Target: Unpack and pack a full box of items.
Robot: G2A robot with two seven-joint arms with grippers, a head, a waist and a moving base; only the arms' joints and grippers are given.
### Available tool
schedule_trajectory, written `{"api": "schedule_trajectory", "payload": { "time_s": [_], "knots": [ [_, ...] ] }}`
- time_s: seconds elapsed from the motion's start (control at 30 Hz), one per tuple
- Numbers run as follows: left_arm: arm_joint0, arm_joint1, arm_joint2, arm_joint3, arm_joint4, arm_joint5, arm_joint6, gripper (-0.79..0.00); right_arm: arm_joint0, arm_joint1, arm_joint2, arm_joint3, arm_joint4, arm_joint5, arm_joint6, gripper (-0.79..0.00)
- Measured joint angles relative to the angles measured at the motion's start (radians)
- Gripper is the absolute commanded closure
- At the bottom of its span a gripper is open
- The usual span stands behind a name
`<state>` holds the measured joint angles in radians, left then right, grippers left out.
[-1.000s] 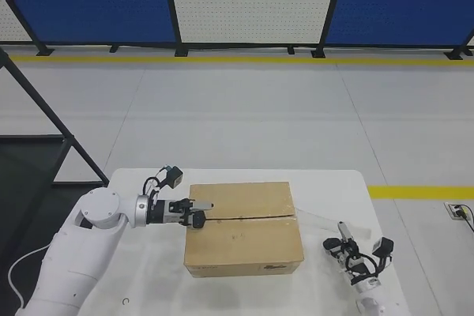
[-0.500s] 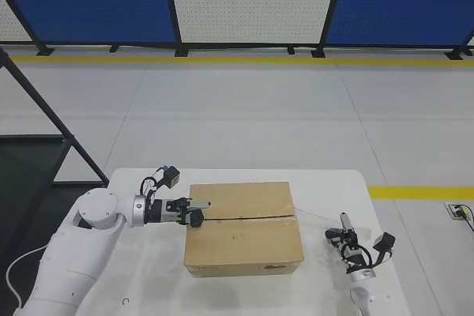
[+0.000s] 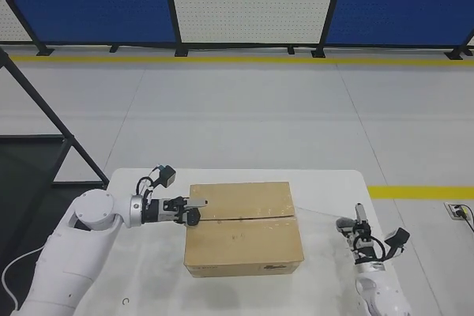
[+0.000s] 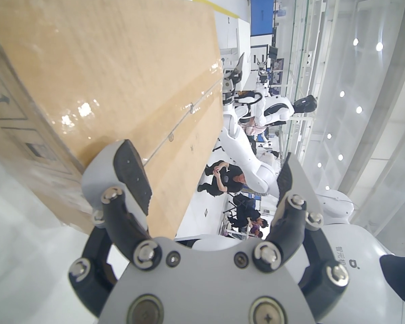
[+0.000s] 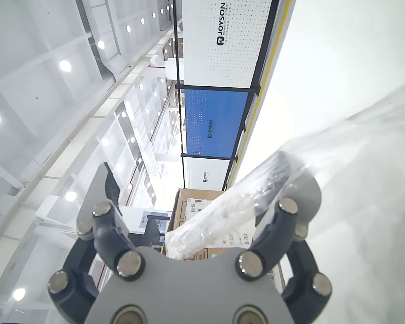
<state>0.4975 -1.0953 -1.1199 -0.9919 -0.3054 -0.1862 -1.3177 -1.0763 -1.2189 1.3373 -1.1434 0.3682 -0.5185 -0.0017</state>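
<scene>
Nearest to us, off the right end of the box (image 3: 245,229), our right gripper (image 5: 197,170) hangs above the tabletop (image 3: 324,268). Its fingers stand wide apart. They clamp nothing, but a strip of clear tape (image 5: 222,210) clings along one finger and runs back toward the box. From above it shows as a thin line stretched to the box's right end at the height of the seam (image 3: 245,217).

The box sits in the middle of the tabletop with both top flaps lying flat and meeting at that seam. A glossy band along the seam suggests to us that tape covers at least part of it.

At the box's left end, level with the seam, our left gripper (image 4: 209,156) is also spread wide and holds nothing. One finger (image 4: 133,173) lies over the top corner of the box and the other stands off to the side. We cannot tell whether the pad touches the cardboard.

We judge the task to be at its very start. The seal looks partly peeled, the flaps are not yet raised, and no item lies beside the box. Finishing the unsealing, opening, unpacking and repacking are all left.
</scene>
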Motion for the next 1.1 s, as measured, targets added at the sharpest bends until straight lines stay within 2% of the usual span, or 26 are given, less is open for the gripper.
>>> {"api": "schedule_trajectory", "payload": {
  "time_s": [0.67,1.1],
  "knots": [
    [0.023,0.010,-0.002,-0.023,-0.014,0.001,0.013,-0.785,-0.035,0.009,0.124,-0.203,-0.136,0.149,-0.052,-0.785],
    [0.033,0.015,-0.002,-0.030,-0.027,-0.003,0.012,-0.785,-0.189,0.013,0.190,-0.502,-0.255,0.229,-0.087,-0.785]
  ]
}}
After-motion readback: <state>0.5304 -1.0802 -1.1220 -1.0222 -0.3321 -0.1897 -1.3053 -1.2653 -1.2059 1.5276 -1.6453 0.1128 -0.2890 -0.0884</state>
